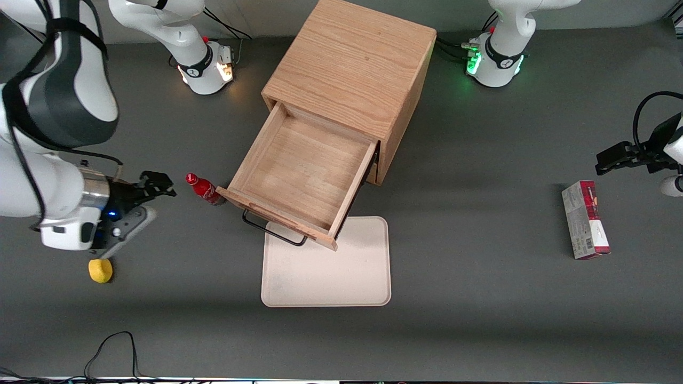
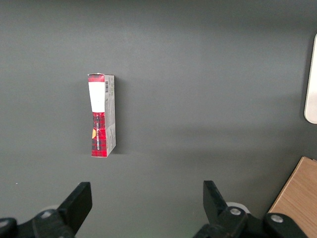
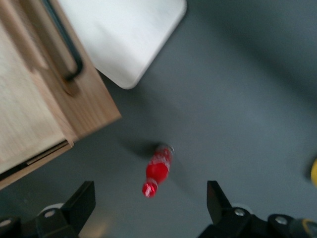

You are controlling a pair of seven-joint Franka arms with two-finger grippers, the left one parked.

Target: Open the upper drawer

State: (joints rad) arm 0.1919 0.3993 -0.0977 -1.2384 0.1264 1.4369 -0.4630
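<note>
Right arm's gripper above the bare table toward the working arm's end, fingers spread wide apart, nothing between them, well clear of the cabinet. In the right wrist view, gripper seen as two dark fingertips flanking a small red bottle upright on the table below; not touching it. Same red bottle in the front view just beside the pulled-out drawer's front corner.

Upper drawer drawn well out of the oak cabinet, interior bare wood, front edge hanging over a cream tray. Black bar handle below the drawer front, over the tray. Wrist view closer on that front panel and handle, plus one rounded corner of the tray; cabinet body visible from the front and in the left wrist view.

Yellow ball-like object on the table nearer the front camera than the gripper; in the wrist view just a yellow sliver at the edge.

Red-and-grey box lying toward the parked arm's end; shown standing on edge in the left wrist view, missing from the right wrist view.
</note>
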